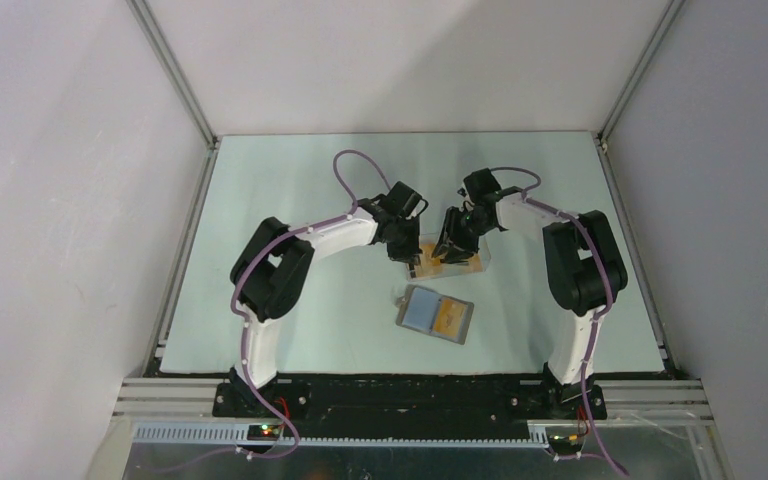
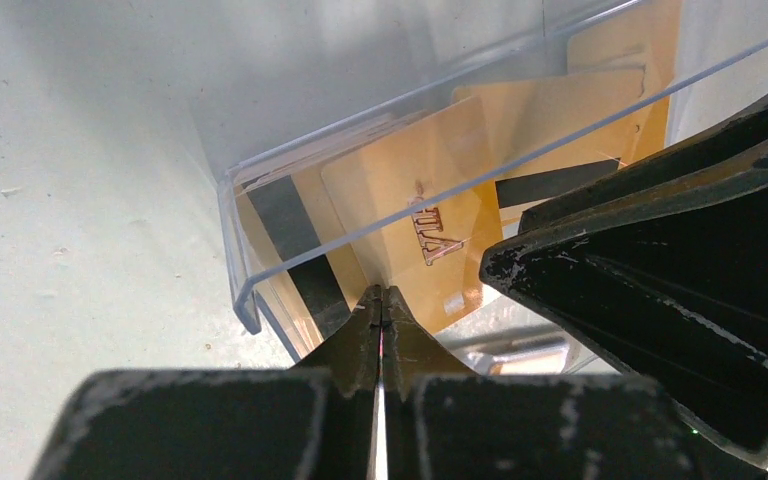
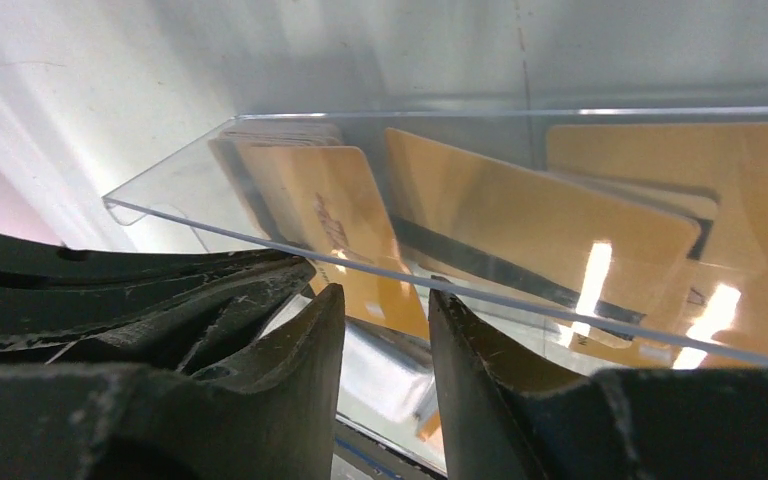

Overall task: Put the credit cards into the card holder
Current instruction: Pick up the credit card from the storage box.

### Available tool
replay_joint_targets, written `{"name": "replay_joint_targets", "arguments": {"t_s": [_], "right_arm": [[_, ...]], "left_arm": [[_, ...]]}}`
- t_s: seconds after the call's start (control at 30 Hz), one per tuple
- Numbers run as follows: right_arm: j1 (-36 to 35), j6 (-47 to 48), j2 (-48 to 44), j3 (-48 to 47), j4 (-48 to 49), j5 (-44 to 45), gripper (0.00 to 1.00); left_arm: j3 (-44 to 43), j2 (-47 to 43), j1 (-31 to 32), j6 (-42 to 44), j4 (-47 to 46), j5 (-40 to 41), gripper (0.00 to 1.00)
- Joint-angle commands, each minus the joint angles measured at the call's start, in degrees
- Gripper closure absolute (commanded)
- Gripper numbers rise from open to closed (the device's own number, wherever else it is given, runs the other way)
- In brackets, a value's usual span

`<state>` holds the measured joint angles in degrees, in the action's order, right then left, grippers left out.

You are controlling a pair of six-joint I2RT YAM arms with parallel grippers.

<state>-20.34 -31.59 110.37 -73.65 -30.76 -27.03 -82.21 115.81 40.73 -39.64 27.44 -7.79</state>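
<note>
Ideally the right tool (image 3: 385, 295), jaws parted, should straddle one card among the credit cards (image 3: 520, 225); the left tool (image 2: 384, 298), pressed together, can brace the clear box (image 3: 180, 190).

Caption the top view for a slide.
The left gripper and right gripper meet at the clear box of credit cards; card holder lies open.

Both arms share one build: black joint housings and white link shells. The left arm (image 1: 270, 280) and right arm (image 1: 585, 265) each carry a purple cable (image 1: 345, 165) clipped along the links. Black bases (image 1: 260, 398) sit toward 6 o'clock in the top view, with small red and green lights (image 1: 265, 431) beside them. The fingers (image 3: 300, 360) are matt black, tapered, scuffed whitish at the edges.
</note>
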Motion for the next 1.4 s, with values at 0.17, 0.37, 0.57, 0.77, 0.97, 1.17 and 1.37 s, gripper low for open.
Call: {"name": "replay_joint_targets", "arguments": {"t_s": [0.17, 0.37, 0.57, 0.77, 0.97, 1.17, 1.37], "right_arm": [[0.13, 3.45, -0.22, -0.25, -3.15, 3.67, 0.56], [0.14, 2.39, 2.28, -0.27, -0.99, -0.65, 0.56], [-0.17, 1.68, 4.11, -0.55, -0.54, -1.55, 0.56], [-1.33, 1.79, 5.4, -2.35, -1.45, -1.79, 0.56], [-2.36, 2.32, 5.81, -2.51, -1.45, -1.78, 0.55], [-2.04, 1.84, 4.48, -2.36, -0.24, -4.62, 0.56], [-0.94, -0.02, 1.1, -1.62, 2.17, -8.65, 0.59]], "left_arm": [[1.99, 0.12, -0.09, 0.21, 1.63, 1.46, 1.0], [1.93, 0.11, -0.04, 0.42, 1.59, 1.48, 1.0], [1.93, -0.05, -0.1, 0.5, 1.65, 1.36, 1.0], [1.63, -0.39, -0.1, 0.53, 1.61, 1.29, 1.0], [1.31, -0.54, -0.08, 0.44, 1.65, 1.14, 1.0], [1.4, -0.41, -0.04, 0.43, 1.64, 1.1, 1.0], [1.5, -0.32, -0.12, 0.51, 1.61, 1.2, 1.0]]}}
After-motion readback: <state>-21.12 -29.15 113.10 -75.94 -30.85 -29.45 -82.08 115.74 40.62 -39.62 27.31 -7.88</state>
